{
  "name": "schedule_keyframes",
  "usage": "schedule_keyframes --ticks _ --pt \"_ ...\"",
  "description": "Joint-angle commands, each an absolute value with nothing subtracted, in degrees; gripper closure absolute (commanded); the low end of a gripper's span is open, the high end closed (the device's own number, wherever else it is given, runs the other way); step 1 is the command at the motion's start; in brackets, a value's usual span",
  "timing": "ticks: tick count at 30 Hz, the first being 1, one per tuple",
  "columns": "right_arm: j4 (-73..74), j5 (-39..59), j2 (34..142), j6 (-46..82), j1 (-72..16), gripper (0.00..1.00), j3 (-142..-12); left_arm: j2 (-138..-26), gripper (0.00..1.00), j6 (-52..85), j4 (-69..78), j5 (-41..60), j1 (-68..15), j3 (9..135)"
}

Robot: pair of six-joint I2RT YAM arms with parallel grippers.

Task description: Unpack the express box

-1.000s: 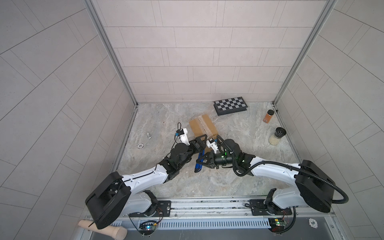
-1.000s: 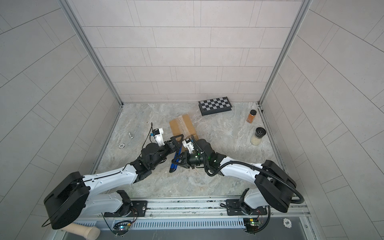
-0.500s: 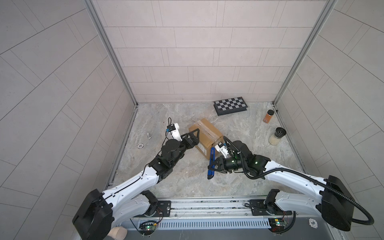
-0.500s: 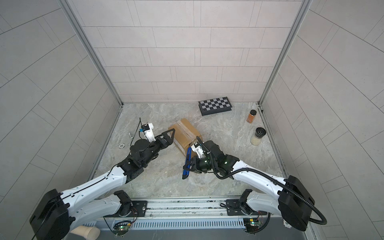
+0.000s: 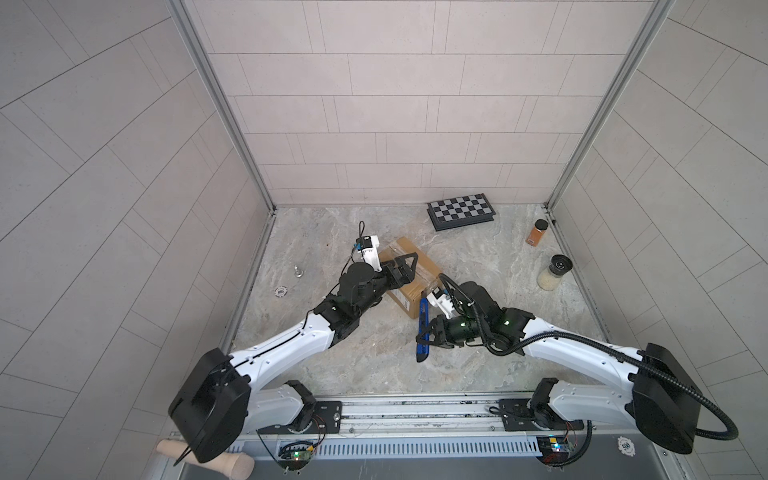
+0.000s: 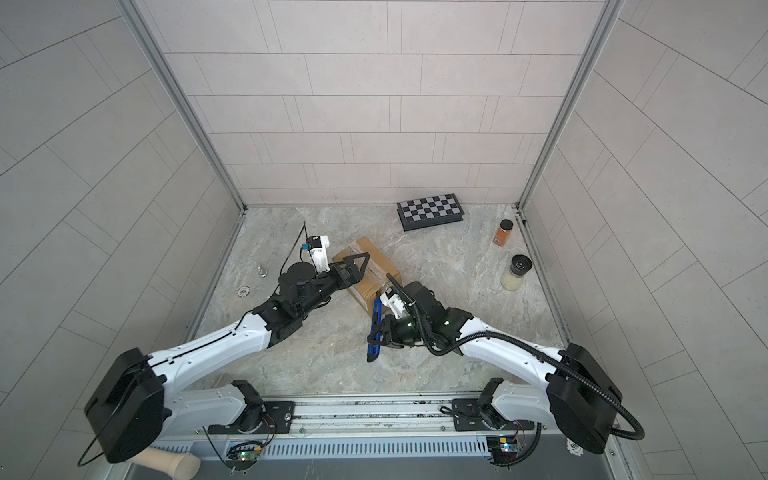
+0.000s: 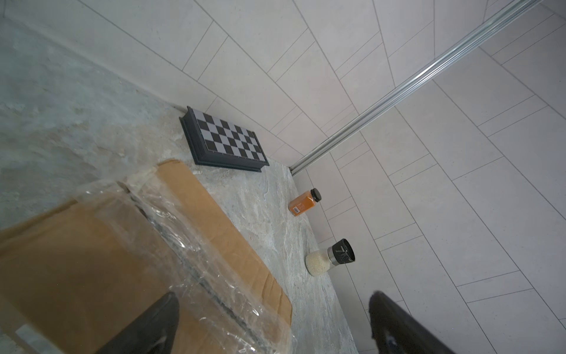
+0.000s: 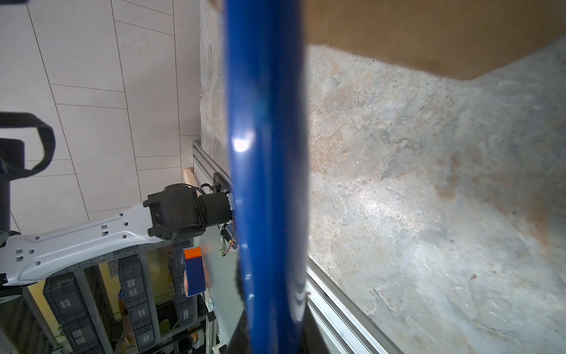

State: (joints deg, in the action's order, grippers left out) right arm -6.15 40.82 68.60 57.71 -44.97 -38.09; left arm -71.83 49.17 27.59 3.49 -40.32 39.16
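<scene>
Knife (image 5: pixel 423 309), blue, pinched in right gripper (image 5: pixel 430 337), its upper end just beside the near corner of the express box (image 5: pixel 406 296). We see left gripper (image 5: pixel 409 268) spread wide, holding nothing, over the box's taped top; contact unclear. Box sits near the middle of the table (image 5: pixel 332 232), well apart from the checkered case (image 5: pixel 461 211).
</scene>
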Motion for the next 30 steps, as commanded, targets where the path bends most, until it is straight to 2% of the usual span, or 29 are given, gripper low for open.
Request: schedule_keyframes --ticks 1,11,21,30 --pt "-7.9 39.5 68.2 56.3 -45.2 1.0 -39.6 -74.5 0.0 51.4 31.7 5.7 -41.1 41.2" --pt "-14.7 33.8 60.3 55.5 -42.7 1.0 -38.4 -79.1 0.0 50.9 29.1 2.2 -41.1 39.1" --pt "-27.6 29.5 48.4 53.2 -37.1 1.0 -36.5 -79.4 0.0 49.4 27.0 0.8 -40.9 38.4" --pt "-25.9 32.3 49.3 52.1 -35.8 1.0 -36.1 -77.5 0.0 49.2 28.9 2.6 -40.1 39.2"
